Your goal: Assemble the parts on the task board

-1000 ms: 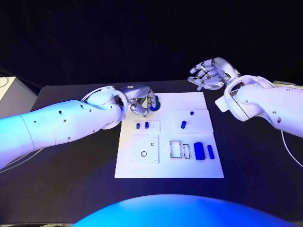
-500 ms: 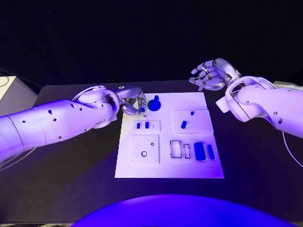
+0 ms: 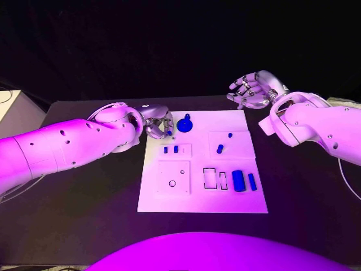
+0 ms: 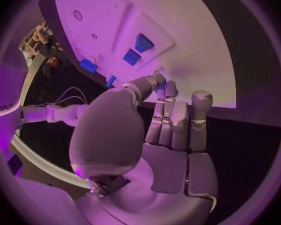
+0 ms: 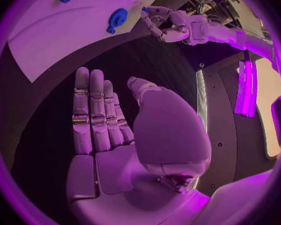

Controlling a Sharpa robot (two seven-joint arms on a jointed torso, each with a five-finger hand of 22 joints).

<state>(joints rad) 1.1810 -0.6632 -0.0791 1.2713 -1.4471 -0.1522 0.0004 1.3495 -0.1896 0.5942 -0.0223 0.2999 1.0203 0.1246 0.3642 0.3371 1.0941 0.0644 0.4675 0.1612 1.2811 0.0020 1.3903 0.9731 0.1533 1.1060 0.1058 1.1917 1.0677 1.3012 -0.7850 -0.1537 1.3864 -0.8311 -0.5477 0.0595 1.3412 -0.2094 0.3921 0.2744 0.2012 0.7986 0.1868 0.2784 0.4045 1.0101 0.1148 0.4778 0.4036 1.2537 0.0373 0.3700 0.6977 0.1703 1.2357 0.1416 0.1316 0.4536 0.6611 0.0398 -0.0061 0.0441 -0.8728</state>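
The task board lies in the middle of the black table, white and flat. On the board's far end lies a round blue part with a short stem; nearer on the board, two small blue parts sit side by side in a square recess, and two small blue parts stand in the square beside them. At the board's near end lie two blue bars, next to two narrow slots.

The left hand is at the board's far left corner, just beside the round part and apart from it, fingers curled, grasping a small blue part. The right hand hangs beyond the board's far right corner, fingers loosely spread, released and empty.
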